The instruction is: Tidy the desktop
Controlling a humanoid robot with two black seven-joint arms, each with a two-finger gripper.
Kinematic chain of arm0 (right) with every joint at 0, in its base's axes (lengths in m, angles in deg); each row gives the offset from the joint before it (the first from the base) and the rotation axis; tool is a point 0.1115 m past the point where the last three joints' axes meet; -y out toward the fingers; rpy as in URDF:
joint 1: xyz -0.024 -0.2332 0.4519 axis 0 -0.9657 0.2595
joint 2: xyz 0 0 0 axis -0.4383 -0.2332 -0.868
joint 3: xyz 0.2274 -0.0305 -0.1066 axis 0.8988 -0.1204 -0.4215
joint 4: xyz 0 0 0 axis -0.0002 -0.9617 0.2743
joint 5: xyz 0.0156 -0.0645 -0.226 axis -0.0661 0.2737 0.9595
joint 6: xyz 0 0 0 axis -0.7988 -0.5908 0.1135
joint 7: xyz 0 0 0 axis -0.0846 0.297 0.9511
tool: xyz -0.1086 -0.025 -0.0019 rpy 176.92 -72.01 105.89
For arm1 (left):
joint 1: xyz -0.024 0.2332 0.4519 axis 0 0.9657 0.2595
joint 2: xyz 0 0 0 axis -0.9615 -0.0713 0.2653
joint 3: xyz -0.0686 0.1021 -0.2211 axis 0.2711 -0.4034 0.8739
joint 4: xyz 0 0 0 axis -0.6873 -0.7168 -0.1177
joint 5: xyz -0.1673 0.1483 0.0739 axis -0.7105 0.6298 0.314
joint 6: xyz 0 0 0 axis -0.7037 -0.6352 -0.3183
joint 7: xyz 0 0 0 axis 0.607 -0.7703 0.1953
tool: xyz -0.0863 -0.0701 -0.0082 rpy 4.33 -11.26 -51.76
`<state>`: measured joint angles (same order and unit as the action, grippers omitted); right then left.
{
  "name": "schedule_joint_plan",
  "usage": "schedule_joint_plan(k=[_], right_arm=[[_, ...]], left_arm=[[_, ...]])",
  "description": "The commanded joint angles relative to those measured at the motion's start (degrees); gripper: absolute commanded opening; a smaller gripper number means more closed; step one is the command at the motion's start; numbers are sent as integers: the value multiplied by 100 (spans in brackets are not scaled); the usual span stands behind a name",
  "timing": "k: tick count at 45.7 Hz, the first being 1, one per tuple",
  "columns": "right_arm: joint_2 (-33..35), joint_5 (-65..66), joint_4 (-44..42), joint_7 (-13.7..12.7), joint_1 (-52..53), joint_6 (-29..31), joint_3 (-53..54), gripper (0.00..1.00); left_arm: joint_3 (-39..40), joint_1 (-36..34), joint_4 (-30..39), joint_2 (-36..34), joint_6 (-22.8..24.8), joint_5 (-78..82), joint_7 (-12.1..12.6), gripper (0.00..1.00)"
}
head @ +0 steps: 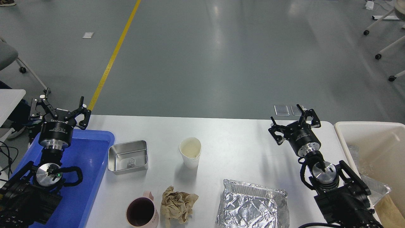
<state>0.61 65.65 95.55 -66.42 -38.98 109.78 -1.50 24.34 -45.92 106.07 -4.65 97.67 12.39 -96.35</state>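
The white desktop (240, 142) fills the lower middle of the head view. On it lie a metal tin (128, 157), a white paper cup (190, 152), a pink mug (142, 212), a crumpled brown paper (177, 203) and a foil tray (251, 205). My left gripper (59, 107) hovers open over the far end of the blue tray, nothing between its fingers. At the desktop's far right, my right gripper (294, 117) is held up, also open and empty.
A blue plastic tray (90, 158) sits at the left edge under my left arm. A beige bin (373, 148) stands off the right edge with clear plastic scraps inside. Office chair legs (379, 41) stand on the grey floor beyond.
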Motion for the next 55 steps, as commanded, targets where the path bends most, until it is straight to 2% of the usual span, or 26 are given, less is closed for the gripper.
schedule_joint_plan(k=[1,15,24,29,32,37,43,55], right_arm=[[-4,8,-9,0,2,-20,0,100],[-39,0,0,0,117,-152,0,100],[-39,0,0,0,117,-152,0,100],[-13,0,9,0,117,-160,0,100],[5,0,26,0,134,-169,-8,100],[171,8,35,-26,178,-204,-78,100],[418,8,149,-35,178,-196,-167,100],[576,0,474,-35,126,-187,-202,100]], left_arm=[[10,9,-6,4,56,-10,-48,96],[10,44,-6,4,65,-45,-119,97],[-156,35,38,22,47,43,48,97],[-770,-26,73,-189,47,148,425,96],[-1201,-52,187,-619,-14,236,680,96],[-2123,-123,827,-1540,-198,262,1049,96],[-3003,-211,1171,-2438,-392,262,1331,96],[-3874,-579,1523,-3871,-436,455,2078,96]])
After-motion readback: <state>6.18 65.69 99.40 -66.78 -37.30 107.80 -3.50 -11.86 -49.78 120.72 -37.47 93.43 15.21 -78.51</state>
